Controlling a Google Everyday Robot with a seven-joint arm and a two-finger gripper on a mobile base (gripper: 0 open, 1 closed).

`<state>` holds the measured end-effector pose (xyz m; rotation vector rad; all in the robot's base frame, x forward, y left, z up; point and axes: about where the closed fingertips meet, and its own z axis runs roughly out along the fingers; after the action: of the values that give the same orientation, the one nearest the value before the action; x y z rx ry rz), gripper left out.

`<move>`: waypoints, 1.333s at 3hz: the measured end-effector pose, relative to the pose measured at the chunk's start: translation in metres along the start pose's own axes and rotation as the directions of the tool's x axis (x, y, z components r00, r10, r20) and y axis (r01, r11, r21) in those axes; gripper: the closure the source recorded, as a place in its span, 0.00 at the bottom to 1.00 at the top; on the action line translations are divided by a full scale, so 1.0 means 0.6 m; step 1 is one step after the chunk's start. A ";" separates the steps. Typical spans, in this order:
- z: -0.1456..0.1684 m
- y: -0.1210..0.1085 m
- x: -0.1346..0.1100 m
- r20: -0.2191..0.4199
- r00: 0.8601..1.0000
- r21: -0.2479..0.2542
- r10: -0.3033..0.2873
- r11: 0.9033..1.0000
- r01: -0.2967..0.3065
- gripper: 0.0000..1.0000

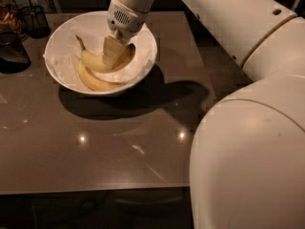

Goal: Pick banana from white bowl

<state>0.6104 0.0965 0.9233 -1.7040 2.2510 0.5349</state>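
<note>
Your gripper (112, 51) stands plunged from above into the white bowl (146, 41) at the table's (95, 151) 11 o'clock corner, set on the middle of the banana (93, 60), whose stem points to 10 o'clock. It is clenched. The other banana (95, 83) crowds the rim at 7 o'clock, which probably explains the top-down approach.

Glossy brown table (95, 151), wire-mesh cup (35, 18) at its far-left corner.
</note>
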 end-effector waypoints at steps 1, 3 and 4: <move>-0.032 0.040 -0.010 0.051 0.997 -0.017 -0.050 0.999 0.051 1.00; -0.084 0.162 0.012 0.118 0.992 -0.083 -0.050 0.995 0.060 1.00; -0.093 0.205 0.026 0.148 0.989 -0.089 -0.027 0.995 0.041 1.00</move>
<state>0.4887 0.0881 0.9826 -1.6826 2.1209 0.7407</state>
